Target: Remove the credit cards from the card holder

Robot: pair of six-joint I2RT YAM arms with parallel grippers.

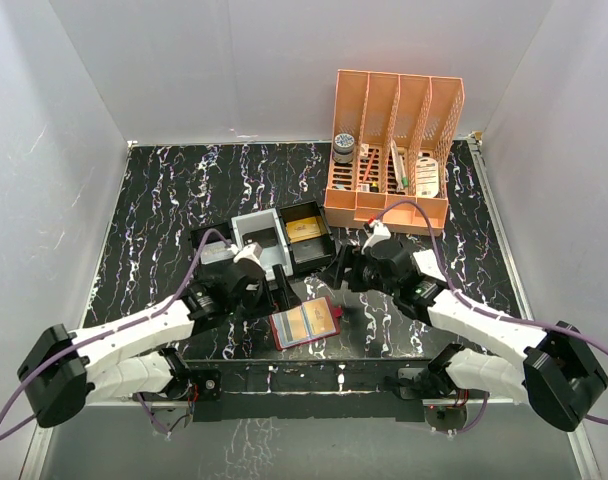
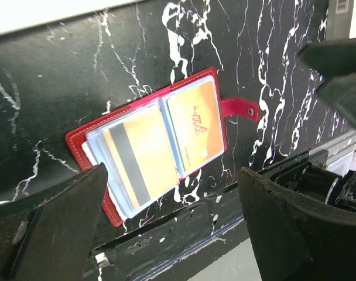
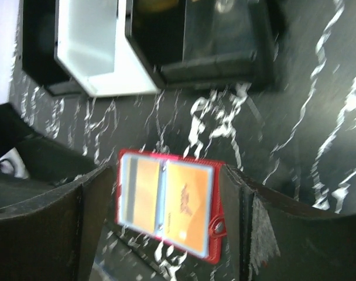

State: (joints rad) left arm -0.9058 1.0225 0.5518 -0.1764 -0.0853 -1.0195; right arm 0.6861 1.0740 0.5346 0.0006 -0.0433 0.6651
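I see the card holder (image 1: 304, 325) lying open on the counter (image 1: 164, 200) near the arm bases — orange credit cards (image 2: 192, 126) in its sleeves. My left fingers (image 2: 55, 234) and right fingers (image 3: 49, 228) hang spread above it — gripping nothing.

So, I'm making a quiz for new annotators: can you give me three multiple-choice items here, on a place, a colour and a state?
1. Where does the card holder lie? A on a shelf; B on the table; C in a drawer.
2. Its cover is: A red; B blue; C green.
3. It is: A snapped shut; B rolled up; C open.
Answers: B, it rests flat on the table; A, red edges frame the cards; C, the cards show and the snap tab lies free.
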